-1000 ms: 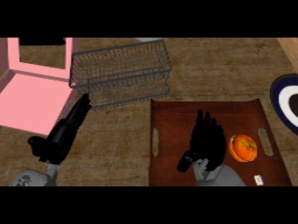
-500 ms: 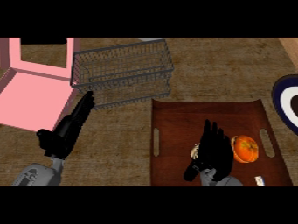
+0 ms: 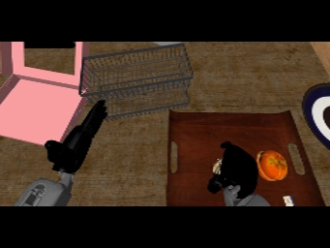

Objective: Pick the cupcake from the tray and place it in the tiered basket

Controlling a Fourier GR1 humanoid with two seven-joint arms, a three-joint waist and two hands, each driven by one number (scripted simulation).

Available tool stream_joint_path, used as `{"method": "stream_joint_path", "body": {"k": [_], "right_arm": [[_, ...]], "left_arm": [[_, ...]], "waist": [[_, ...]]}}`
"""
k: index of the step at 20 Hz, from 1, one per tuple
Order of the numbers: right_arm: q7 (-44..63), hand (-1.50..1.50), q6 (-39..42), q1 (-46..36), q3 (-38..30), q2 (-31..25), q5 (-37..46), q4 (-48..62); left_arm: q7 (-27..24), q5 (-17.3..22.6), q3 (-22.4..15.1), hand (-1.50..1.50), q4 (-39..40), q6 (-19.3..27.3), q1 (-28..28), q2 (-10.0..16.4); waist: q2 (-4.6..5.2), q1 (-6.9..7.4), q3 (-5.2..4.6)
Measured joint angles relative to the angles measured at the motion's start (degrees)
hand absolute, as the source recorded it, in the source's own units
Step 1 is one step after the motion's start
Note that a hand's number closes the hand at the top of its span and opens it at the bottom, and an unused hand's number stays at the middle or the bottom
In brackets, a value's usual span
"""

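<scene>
Cupcake (image 3: 217, 167) sits mostly hidden inside curled right hand (image 3: 237, 165) on tray (image 3: 200, 133).

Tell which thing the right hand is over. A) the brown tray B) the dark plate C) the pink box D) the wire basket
A: the right hand shows over the brown tray, just left of the orange item lying on it.

The right hand (image 3: 236, 169) hides most of the cupcake (image 3: 217, 166) — the plate (image 3: 311, 104) is cut off at right.
</scene>
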Motion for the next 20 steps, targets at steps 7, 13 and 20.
{"method": "stream_joint_path", "body": {"k": [7,13,20], "right_arm": [[-2.19,1.50,-5.41,-0.88,2.29,0.15,3.17,2.18],[-2.54,1.50,-6.51,-3.76,1.97,0.23,4.25,3.82],[-25.97,1.50,0.16,-9.93,-4.44,-15.86,-4.16,4.88]], "left_arm": [[1.85,-1.22,2.45,0.00,-1.63,-2.01,1.08,-0.85],[1.43,-4.68,3.08,0.00,-1.17,-1.73,1.51,-3.79],[1.98,-4.95,3.65,0.00,-2.66,-2.57,1.63,-3.61]], "waist": [[0.00,0.13,-0.07],[-0.02,0.13,-0.02],[0.39,0.80,0.10]]}}
